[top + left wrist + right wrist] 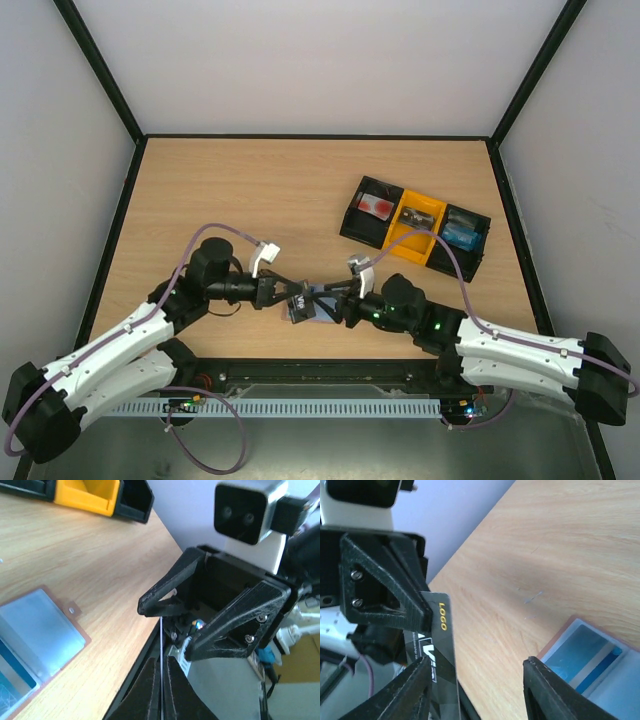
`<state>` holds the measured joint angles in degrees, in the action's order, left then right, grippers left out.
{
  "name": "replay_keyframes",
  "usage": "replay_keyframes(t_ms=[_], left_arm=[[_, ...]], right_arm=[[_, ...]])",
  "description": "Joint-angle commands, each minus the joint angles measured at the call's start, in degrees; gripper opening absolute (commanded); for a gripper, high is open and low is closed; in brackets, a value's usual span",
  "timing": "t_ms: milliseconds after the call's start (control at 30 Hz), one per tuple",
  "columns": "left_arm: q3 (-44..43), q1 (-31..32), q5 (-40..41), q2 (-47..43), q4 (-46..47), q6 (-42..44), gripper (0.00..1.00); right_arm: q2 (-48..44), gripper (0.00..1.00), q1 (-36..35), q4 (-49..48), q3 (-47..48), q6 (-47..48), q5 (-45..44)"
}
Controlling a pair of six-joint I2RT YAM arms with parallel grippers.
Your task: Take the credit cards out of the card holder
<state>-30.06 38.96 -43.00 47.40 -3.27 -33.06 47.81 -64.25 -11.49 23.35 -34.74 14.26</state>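
The card holder [308,315] lies open near the table's front edge, blue-grey with brown edging. It also shows in the left wrist view [42,632] and in the right wrist view [592,652], with a blue card [592,665] in it. My left gripper [288,294] is shut on a black credit card [439,645] marked LOGO and holds it above the holder. In the left wrist view the card shows edge-on [161,645] between my left gripper's [161,666] closed fingers. My right gripper [332,297] [480,690] is open, facing the left one, with the card just inside its left finger [412,692].
A black-and-yellow three-compartment tray [388,237] stands at the back right; it holds a reddish card [378,206] and a blue one [462,233]. Its corner shows in the left wrist view [87,492]. The table's front edge runs some way in front of both grippers.
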Motion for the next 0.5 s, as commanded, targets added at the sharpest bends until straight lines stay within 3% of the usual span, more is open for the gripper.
replay_keyframes(t_ms=[0,167,267,467], left_arm=[[2.23,-0.02,5.55,0.23,10.90,-8.79,0.03],[4.57,-0.02,14.29,1.34,17.78,-14.46,0.03],[6.85,0.02,17.13,2.39,25.15,-21.02,0.03],[8.57,1.46,23.86,4.16,36.73,-26.72,0.03]], right_arm=[[-2.20,0.51,-0.20,-10.36,-4.39,-14.80,-11.46],[-3.59,0.66,-0.25,-18.81,-11.13,-30.86,-18.44],[-2.70,0.67,-0.19,-27.56,-13.86,-35.21,-18.39],[2.14,0.64,-0.26,-29.93,-10.09,-35.55,-17.53]])
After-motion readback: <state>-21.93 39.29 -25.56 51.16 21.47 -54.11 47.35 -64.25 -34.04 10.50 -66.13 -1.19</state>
